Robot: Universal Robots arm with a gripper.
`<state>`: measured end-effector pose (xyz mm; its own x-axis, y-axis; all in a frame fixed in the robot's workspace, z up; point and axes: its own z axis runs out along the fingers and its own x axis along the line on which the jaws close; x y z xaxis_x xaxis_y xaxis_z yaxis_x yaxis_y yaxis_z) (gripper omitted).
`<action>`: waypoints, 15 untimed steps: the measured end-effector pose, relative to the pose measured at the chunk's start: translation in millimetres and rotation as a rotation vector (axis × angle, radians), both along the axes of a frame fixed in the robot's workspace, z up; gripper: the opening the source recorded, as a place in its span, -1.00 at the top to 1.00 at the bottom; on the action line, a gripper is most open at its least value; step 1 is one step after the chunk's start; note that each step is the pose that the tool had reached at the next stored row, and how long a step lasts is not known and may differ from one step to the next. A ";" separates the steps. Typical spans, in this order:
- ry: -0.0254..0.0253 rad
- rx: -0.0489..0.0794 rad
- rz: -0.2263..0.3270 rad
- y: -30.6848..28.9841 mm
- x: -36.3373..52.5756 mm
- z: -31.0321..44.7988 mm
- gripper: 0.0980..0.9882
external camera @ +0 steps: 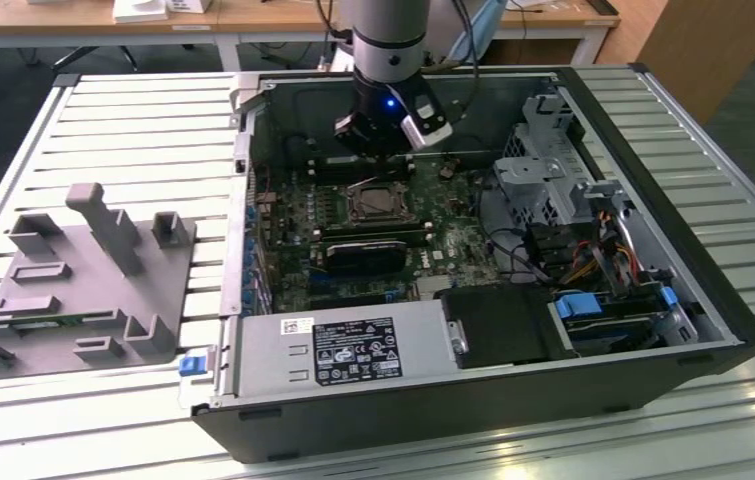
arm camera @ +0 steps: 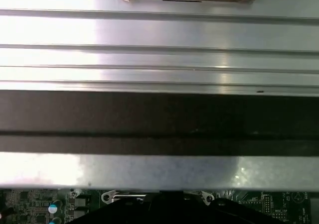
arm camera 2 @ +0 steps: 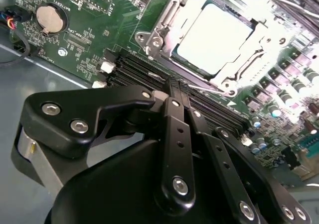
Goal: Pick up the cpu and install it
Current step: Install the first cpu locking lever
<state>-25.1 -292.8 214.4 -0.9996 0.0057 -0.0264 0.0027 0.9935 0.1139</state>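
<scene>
- CPU [arm camera 2: 213,39]: seated flat in the motherboard socket frame [arm camera 2: 160,37].
- Gripper [external camera: 387,140]: above the motherboard [external camera: 300,215], just behind the socket; fingers closed, holding nothing.

Surface: slatted metal table [external camera: 124,130].
On it, exterior view's left: grey plastic fixture [external camera: 77,285] with upright posts.
Beside it: open computer case [external camera: 484,400].

The arm [external camera: 388,60] hangs over the open computer case [external camera: 484,400].

Silver cpu [arm camera 2: 214,39] flat in mobo socket [arm camera 2: 164,30]
</scene>
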 end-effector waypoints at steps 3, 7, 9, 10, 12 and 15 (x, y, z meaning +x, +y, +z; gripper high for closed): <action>0.0000 0.000 0.000 0.1 2.2 -3.1 0.98; 0.0001 0.000 0.000 0.1 4.1 -8.1 0.98; 0.0001 0.000 0.000 0.1 4.6 -10.4 0.98; 0.0001 0.000 0.000 0.1 4.7 -11.4 0.98; 0.0001 0.000 0.000 0.1 5.2 -13.1 0.98; 0.0001 0.000 0.000 0.1 5.5 -14.5 0.98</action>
